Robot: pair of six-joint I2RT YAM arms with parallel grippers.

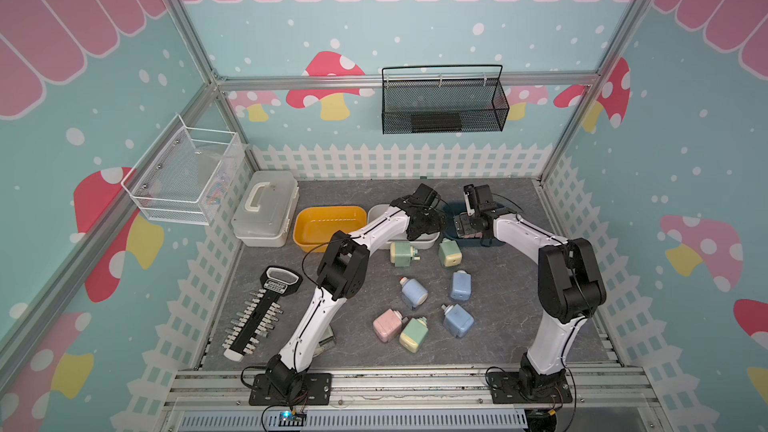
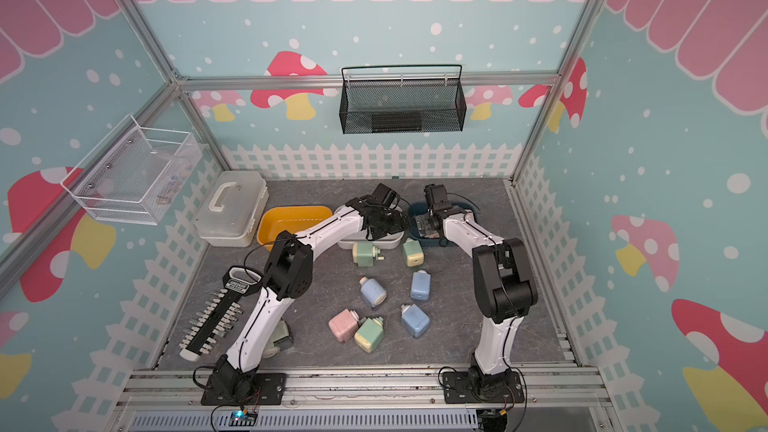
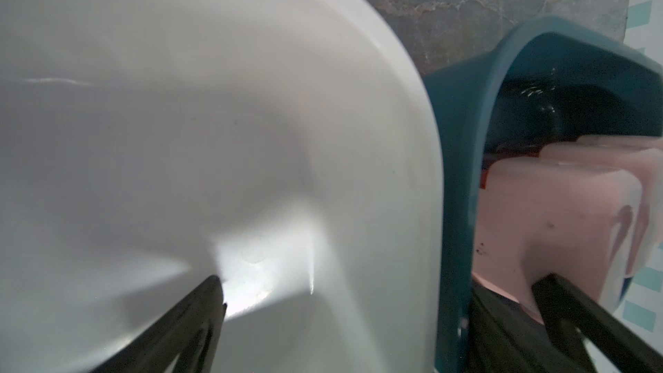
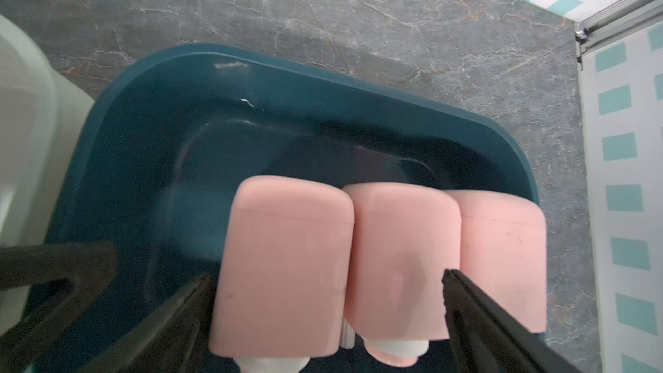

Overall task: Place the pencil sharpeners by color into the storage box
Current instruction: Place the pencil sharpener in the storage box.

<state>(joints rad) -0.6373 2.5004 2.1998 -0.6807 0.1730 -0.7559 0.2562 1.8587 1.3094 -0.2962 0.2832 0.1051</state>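
Three pink pencil sharpeners (image 4: 405,245) lie side by side in the dark teal storage box (image 4: 179,109). My right gripper (image 4: 328,303) hangs open just over them, its fingers either side of two and gripping none. My left gripper (image 3: 384,292) is open and empty, spanning the white storage box's rim (image 3: 412,138) and the teal rim. A yellow storage box (image 1: 324,226) stands to their left. On the table lie green sharpeners (image 1: 402,254) (image 1: 449,253) (image 1: 414,334), blue sharpeners (image 1: 414,292) (image 1: 461,285) (image 1: 458,320) and a pink sharpener (image 1: 387,324).
A lidded translucent case (image 1: 266,209) stands at the back left. A black bit rack (image 1: 257,311) lies at the front left. A pale object (image 2: 282,336) shows partly under my left arm. Wire baskets hang on the left wall (image 1: 187,176) and the back wall (image 1: 442,101).
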